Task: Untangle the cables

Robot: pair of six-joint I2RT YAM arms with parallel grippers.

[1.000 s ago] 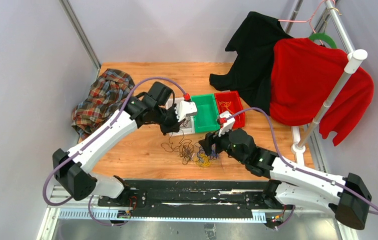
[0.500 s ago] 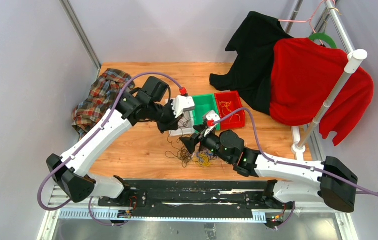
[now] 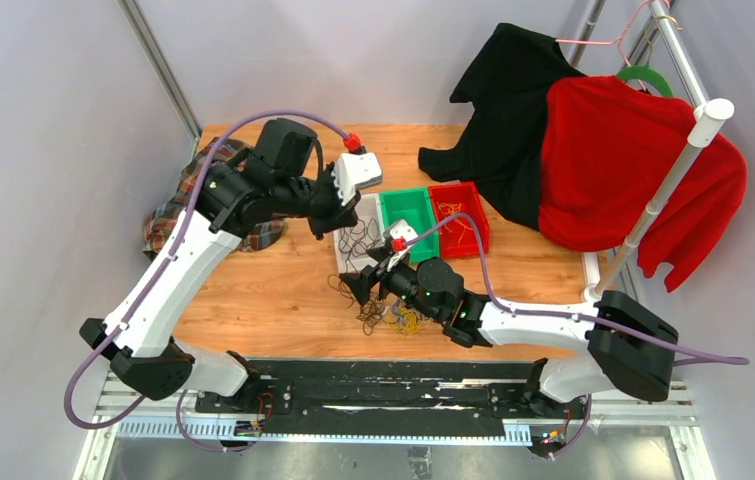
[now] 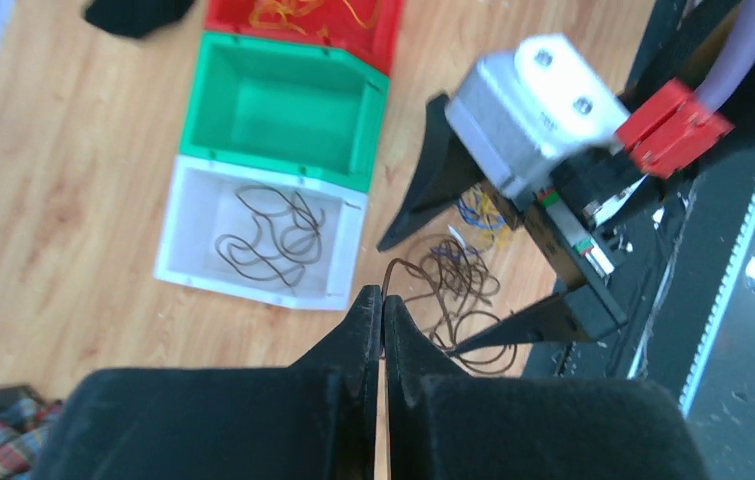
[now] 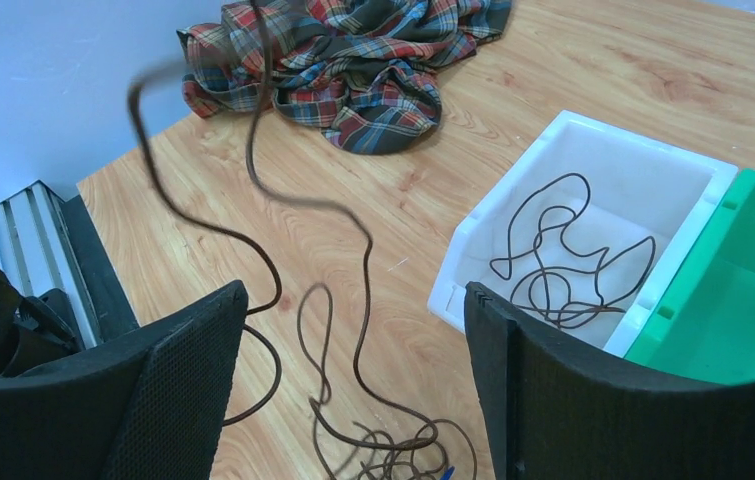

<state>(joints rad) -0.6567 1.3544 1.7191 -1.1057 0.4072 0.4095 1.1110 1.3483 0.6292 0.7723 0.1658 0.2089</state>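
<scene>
The cables (image 3: 393, 315) lie as a small clump of dark, blue and yellow loops on the wooden table, in front of the bins. My left gripper (image 3: 331, 218) is raised above the white bin and shut on one dark brown cable (image 4: 423, 275). This cable runs from the fingertips down to the clump (image 4: 468, 295). My right gripper (image 3: 358, 288) is open and raised near the clump's left side. In the right wrist view the lifted cable (image 5: 253, 170) rises between its spread fingers (image 5: 173, 380), touching neither.
A white bin (image 3: 345, 262) holds dark cable loops (image 5: 563, 250). A green bin (image 3: 408, 222) is beside it, then a red bin (image 3: 461, 215) with orange cables. A plaid cloth (image 3: 193, 200) lies at the left. Black and red garments (image 3: 613, 160) hang on a rack at the right.
My left gripper has risen with the dark cable, stretching it up from the clump. My right gripper has moved left along the clump, still open.
</scene>
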